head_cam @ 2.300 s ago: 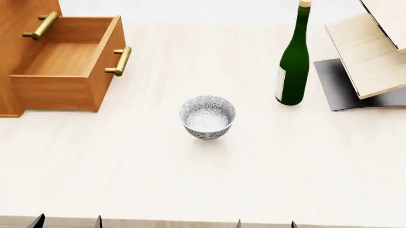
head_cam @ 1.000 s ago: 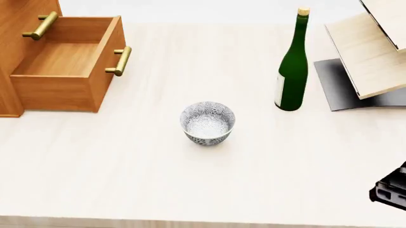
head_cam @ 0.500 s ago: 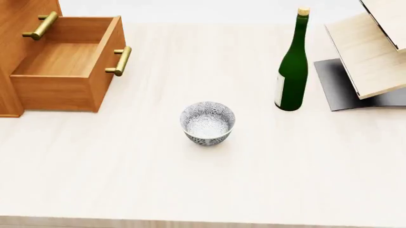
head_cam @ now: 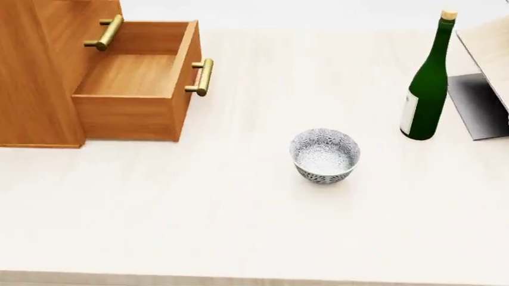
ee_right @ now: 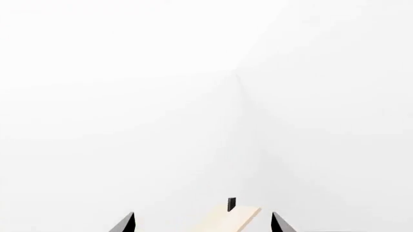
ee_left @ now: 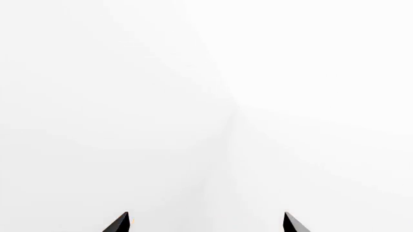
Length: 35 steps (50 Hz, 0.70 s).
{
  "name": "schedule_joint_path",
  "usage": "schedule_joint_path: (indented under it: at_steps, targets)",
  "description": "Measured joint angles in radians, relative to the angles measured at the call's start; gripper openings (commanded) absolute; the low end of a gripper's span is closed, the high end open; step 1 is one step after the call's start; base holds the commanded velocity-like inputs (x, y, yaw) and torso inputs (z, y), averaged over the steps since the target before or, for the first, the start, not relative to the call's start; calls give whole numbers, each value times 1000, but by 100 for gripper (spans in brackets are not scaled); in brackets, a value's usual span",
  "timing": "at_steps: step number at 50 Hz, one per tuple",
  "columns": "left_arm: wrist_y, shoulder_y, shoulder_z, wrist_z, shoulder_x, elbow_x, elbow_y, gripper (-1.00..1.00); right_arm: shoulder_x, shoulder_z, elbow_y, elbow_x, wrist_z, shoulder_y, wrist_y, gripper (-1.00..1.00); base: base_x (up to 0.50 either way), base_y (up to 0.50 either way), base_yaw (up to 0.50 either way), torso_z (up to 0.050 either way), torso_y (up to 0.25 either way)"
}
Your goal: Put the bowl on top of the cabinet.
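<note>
Table [head_cam: 199, 226]: pale wood surface that bears every object in the head view; its near edge runs along the bottom of that view.

Cabinet [head_cam: 40, 77]: orange-brown chest of drawers at the far left of the table, well apart from the bowl. More of its side panel shows than half a second ago, since the whole scene has shifted to the right in the head view.

Open drawer [head_cam: 135, 83]: pulled out of the cabinet toward the bowl side, interior bare, with a brass bar handle [head_cam: 201, 77] on its front; a second brass handle [head_cam: 105, 33] sits on the cabinet face above it.

Rack [head_cam: 487, 44]: pale slanted board, right of the wine bottle, on a dark base [head_cam: 477, 104]; now largely cut off by the frame edge, where earlier more of it showed.

Wine bottle [head_cam: 424, 83]: green glass, upright, pale label, right of the bowl and farther back. It keeps the same spacing from the bowl as before.

Bowl [head_cam: 325, 156]: blue-patterned ceramic, upright on the table, right of the open drawer and nearer the camera, touching nothing else. It is not on the cabinet.

Left gripper [ee_left: 205, 226]: only two dark fingertips [ee_left: 119, 224] show in the left wrist view, spread wide with nothing between them, against blank white.

Right gripper [ee_right: 202, 225]: two dark fingertips [ee_right: 125, 223] likewise parted and unloaded; a pale board end [ee_right: 229, 220] shows beyond them.
</note>
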Motion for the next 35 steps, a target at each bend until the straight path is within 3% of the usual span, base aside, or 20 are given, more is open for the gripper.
schedule_joint_path:
  at_steps: [35]
  targets:
    - [13, 6, -4, 2, 3, -4, -5, 100, -12, -30, -1, -9, -24, -15, -9, 100, 0, 500, 0, 0, 0]
